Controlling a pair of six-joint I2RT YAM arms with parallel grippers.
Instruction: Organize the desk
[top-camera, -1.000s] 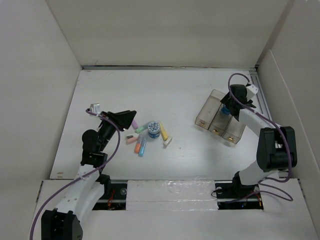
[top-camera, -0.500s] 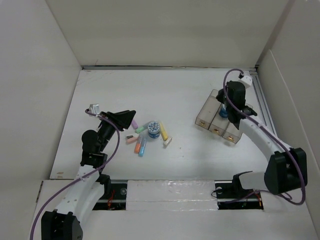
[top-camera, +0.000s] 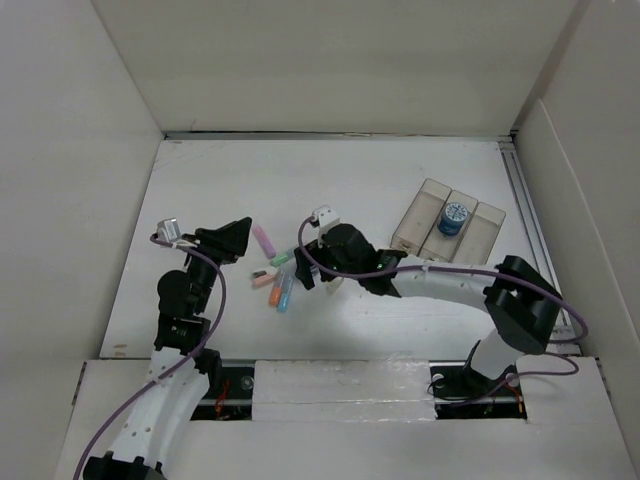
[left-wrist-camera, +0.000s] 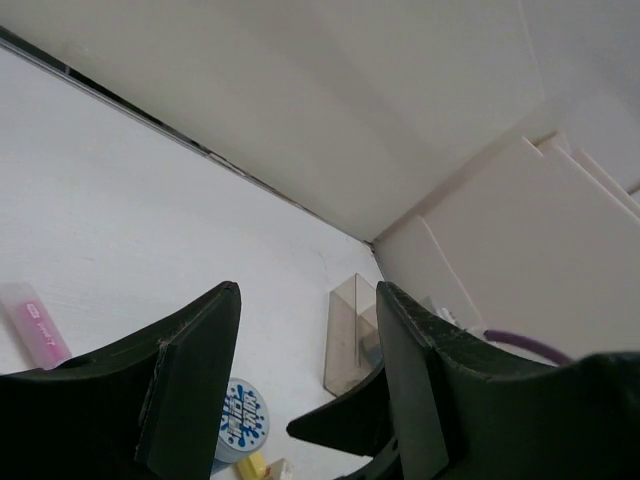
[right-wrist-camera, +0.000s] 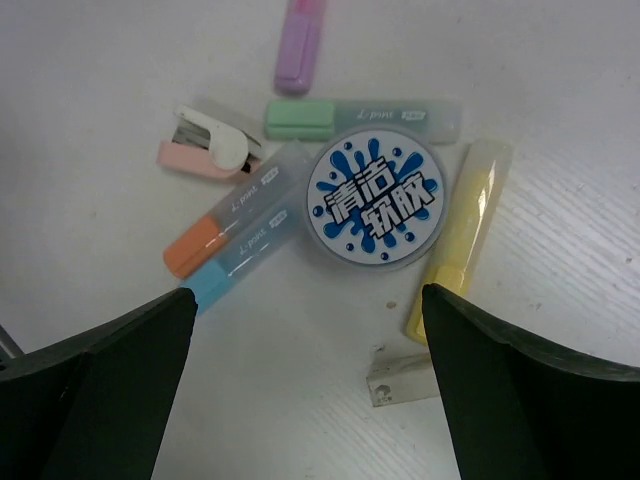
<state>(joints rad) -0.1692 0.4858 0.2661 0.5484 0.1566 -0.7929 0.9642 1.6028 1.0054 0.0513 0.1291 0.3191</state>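
Right gripper (right-wrist-camera: 307, 295) has swung from tray (top-camera: 428, 192) to markers (right-wrist-camera: 245, 215), fingers (right-wrist-camera: 100, 400) spread over a tub (right-wrist-camera: 375, 205) hidden overhead; left gripper (left-wrist-camera: 308, 290) gapes empty.

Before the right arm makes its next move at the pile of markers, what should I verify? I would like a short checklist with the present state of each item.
1. Right gripper open and empty: ok.
2. It hangs above the round tin: ok, though the tin sits nearer one finger.
3. Free space around the round tin: not ok; the green marker and yellow marker crowd it.
4. Left gripper away from the pile: ok; open, off to one side.
5. Free place in the tray: ok; only the middle compartment holds a second tin.
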